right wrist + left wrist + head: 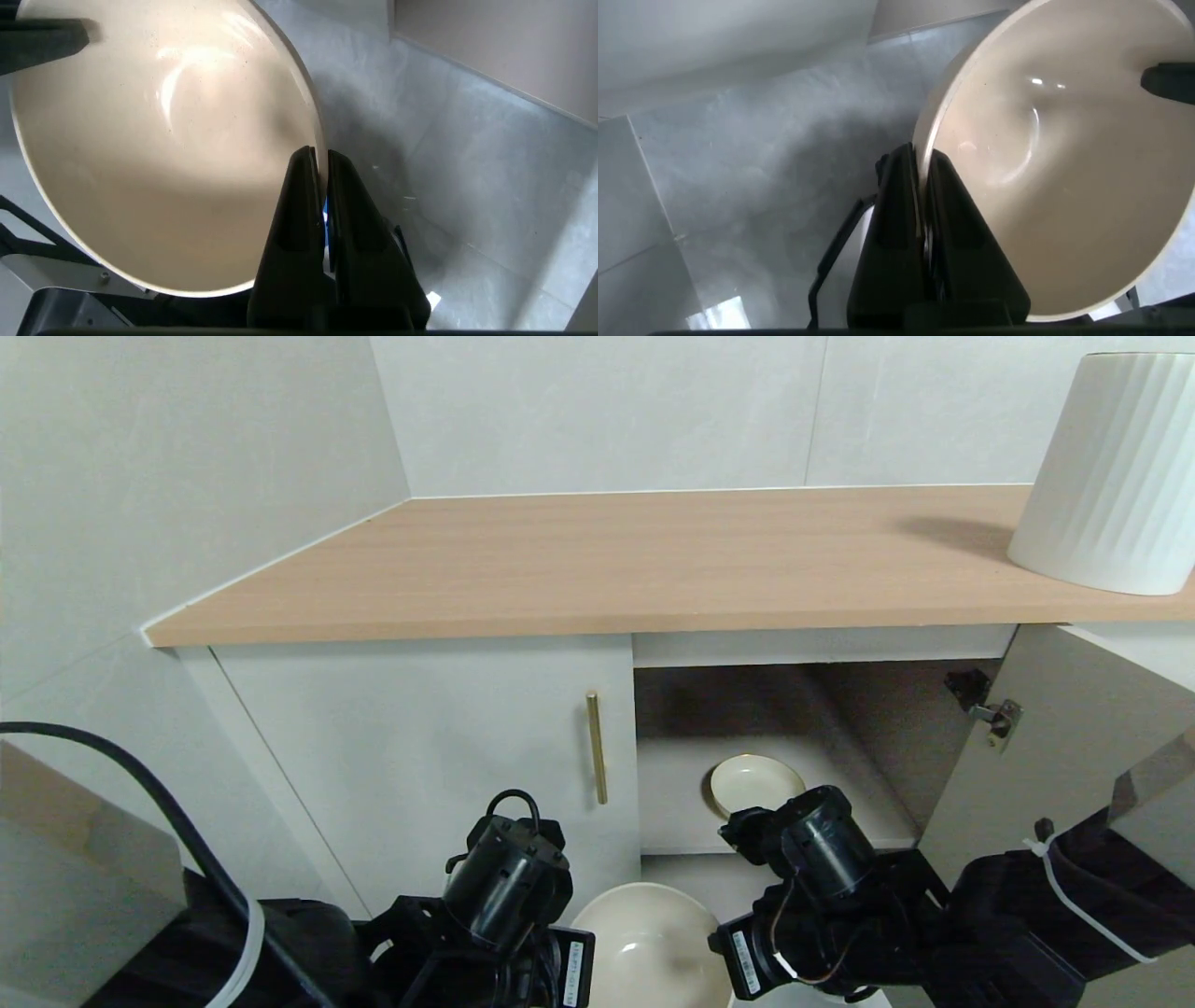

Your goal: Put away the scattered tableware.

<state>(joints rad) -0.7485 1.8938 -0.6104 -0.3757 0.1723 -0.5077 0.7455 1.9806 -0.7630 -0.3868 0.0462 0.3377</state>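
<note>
Head view, left part: closed white cabinet door (420,747) with a slim brass bar handle (597,747), under a light wooden surface (607,560).
Left gripper (922,168): its black fingers (898,210) are clenched on the left rim of the bowl, one inside the wall and one outside.
Bowl: large cream glazed ceramic bowl (649,947), mouth up, held between the two grippers low in front of the cabinet, just outside the open compartment.
Right gripper (320,163): its fingers (299,215) are pinched on the opposite rim in the same way.
Open compartment: pale inner shelf (672,803) carrying a small cream dish with a gold rim (754,782), set towards the middle.
Right part: swung-out white cabinet door (1055,747); a white ribbed cylindrical vessel (1116,476) stands on the surface above.
Step in hand: probably the handover of the bowl from the left gripper to the right.
Next move: the left gripper would need to open and let go of the rim, leaving the bowl to the right gripper alone.
</note>
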